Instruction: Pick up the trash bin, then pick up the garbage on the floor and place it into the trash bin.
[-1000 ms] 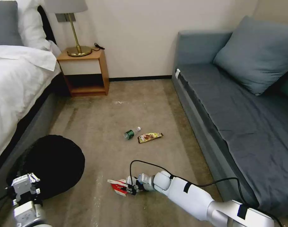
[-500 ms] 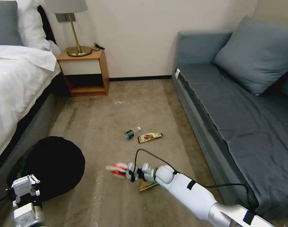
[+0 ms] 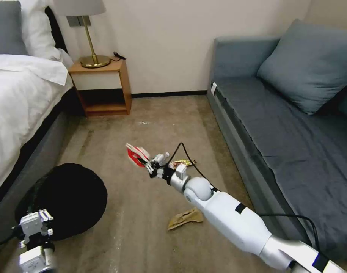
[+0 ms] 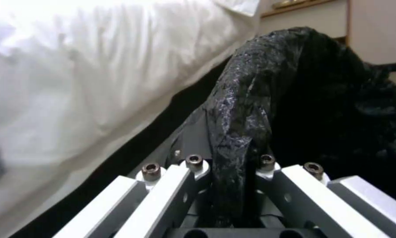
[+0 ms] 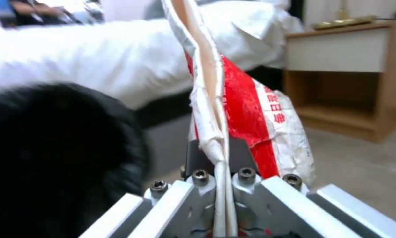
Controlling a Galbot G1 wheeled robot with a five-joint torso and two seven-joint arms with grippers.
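Note:
The trash bin point(image 3: 63, 199), lined with a glossy black bag, sits low at the left by the bed. My left gripper point(image 3: 36, 220) is shut on its near rim, and the bag edge point(image 4: 237, 132) runs between the fingers. My right gripper point(image 3: 152, 167) is raised above the carpet, shut on the red-and-white wrapper point(image 3: 135, 154), which stands up from the jaws point(image 5: 246, 109). A tan paper piece point(image 3: 184, 219) lies on the floor under the right arm. The snack packet point(image 3: 182, 163) and the bottle's white cap point(image 3: 165, 155) peek out behind the gripper.
The white bed point(image 3: 21, 94) runs along the left. A wooden nightstand point(image 3: 101, 85) with a lamp stands at the back wall. A grey sofa point(image 3: 287, 125) fills the right side. Open carpet point(image 3: 143, 121) lies between them.
My right gripper has lifted the red-and-white wrapper off the floor and carried it up and farther away. That uncovered the tan paper. The bin and left gripper barely moved.

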